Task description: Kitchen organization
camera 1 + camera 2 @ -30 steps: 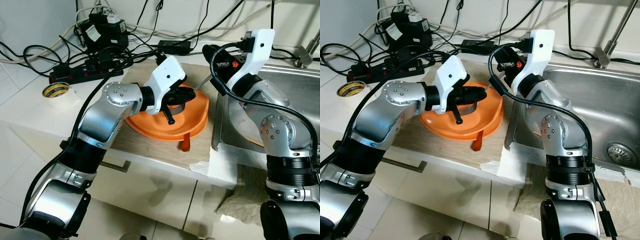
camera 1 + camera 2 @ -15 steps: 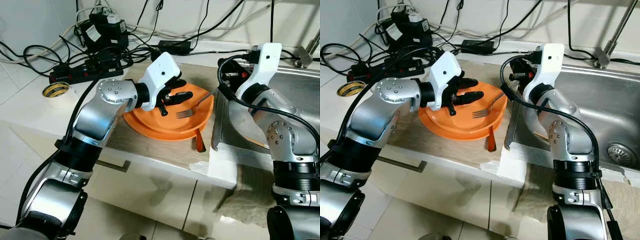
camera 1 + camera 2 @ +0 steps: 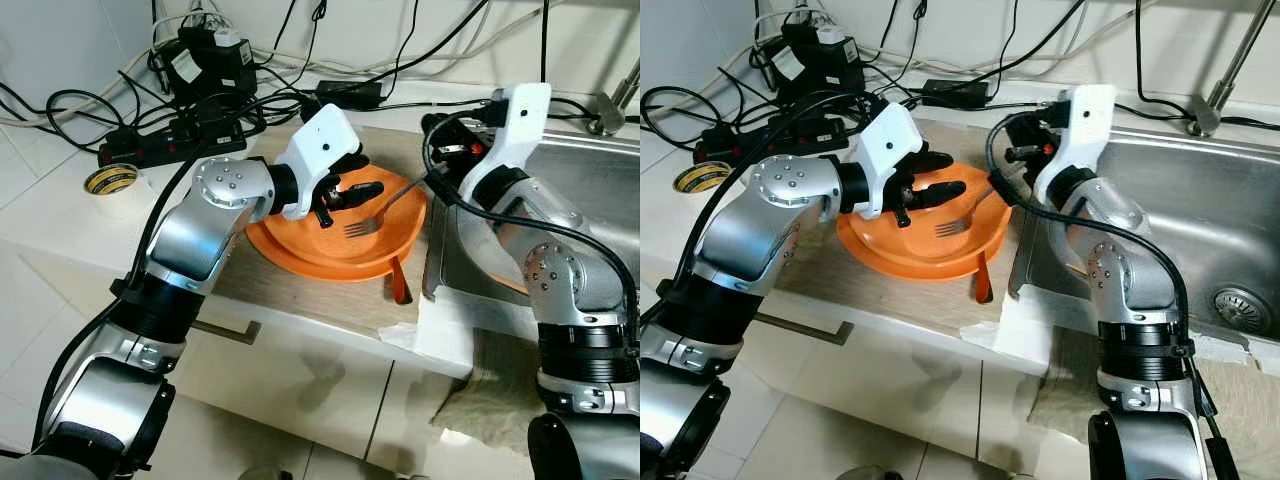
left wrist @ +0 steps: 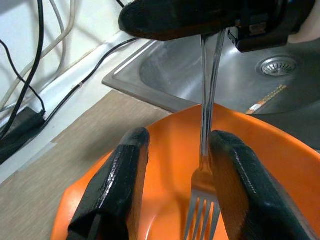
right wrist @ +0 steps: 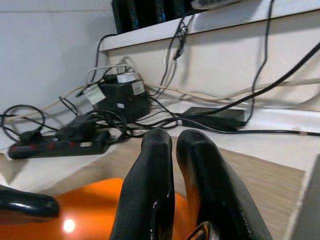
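At the bench's sink-side edge, your right hand (image 3: 1012, 172), clamped on the fork (image 3: 962, 217), holds its tines below your left hand's (image 3: 930, 190) parted fingers above the orange plate (image 3: 915, 255), readying a handover.

An orange plate (image 3: 385, 235) is lying on a pale wood-grain board (image 3: 300, 285), beneath a silver fork (image 3: 375, 218) held between black fingers (image 4: 112, 192).

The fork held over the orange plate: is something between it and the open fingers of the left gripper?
Nothing visible. The fork hangs below and past the left gripper's fingers, above the orange plate; the right gripper holds its handle.
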Controlling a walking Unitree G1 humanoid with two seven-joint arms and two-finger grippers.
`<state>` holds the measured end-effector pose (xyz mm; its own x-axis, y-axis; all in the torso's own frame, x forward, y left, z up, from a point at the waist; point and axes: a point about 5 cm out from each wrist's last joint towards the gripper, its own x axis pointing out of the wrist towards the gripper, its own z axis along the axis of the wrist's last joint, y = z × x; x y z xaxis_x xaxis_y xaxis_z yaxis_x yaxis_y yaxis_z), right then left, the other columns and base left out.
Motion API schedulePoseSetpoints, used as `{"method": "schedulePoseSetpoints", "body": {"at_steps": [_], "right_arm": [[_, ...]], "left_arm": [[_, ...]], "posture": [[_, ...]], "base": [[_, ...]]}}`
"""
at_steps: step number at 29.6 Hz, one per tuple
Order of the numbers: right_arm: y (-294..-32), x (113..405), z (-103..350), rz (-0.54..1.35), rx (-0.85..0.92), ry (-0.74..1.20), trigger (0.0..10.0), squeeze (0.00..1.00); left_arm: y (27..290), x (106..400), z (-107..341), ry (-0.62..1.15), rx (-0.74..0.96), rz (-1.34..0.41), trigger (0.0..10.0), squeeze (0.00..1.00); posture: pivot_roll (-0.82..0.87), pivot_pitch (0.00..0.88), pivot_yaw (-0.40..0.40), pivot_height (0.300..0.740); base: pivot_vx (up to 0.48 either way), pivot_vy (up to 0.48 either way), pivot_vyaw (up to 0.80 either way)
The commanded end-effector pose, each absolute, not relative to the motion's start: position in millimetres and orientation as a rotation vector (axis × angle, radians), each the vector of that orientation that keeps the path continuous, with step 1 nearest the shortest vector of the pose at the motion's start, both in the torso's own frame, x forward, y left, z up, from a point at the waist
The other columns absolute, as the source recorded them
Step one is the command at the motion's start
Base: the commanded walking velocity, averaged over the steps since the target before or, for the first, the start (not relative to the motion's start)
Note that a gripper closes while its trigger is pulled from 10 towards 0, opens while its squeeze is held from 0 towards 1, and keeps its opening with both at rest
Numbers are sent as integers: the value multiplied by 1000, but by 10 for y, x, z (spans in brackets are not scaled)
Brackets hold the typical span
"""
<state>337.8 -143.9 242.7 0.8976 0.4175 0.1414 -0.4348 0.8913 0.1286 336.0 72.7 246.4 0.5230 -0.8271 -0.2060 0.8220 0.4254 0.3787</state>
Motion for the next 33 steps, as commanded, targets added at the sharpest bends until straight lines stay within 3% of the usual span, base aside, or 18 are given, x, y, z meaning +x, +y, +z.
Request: {"method": "schedulePoseSetpoints", "body": {"at_steps": [1,8,21,31,33], "right_arm": [[-1349,3382,2512,494,169,-149,10000,0],[-1179,3445,2618,567,184,-182,10000,0],[-1087,3509,2774,605,213,-235,10000,0],[-1260,3454,2608,492,127,-196,10000,0],[-1439,3416,2530,426,73,-182,10000,0]], "left_arm": [[739,3368,2432,-1,483,-1019,10000,0],[734,3372,2428,-8,493,-1011,10000,0],[736,3368,2424,-13,501,-1008,10000,0],[824,3426,2361,54,471,-958,10000,0],[849,3446,2328,74,475,-956,10000,0]], "posture": [[-33,0,55,740],[-26,0,49,740],[-18,0,47,740],[-21,0,55,740],[-30,0,58,740]], "base": [[0,0,0],[0,0,0],[0,0,0],[0,0,0],[0,0,0]]}}
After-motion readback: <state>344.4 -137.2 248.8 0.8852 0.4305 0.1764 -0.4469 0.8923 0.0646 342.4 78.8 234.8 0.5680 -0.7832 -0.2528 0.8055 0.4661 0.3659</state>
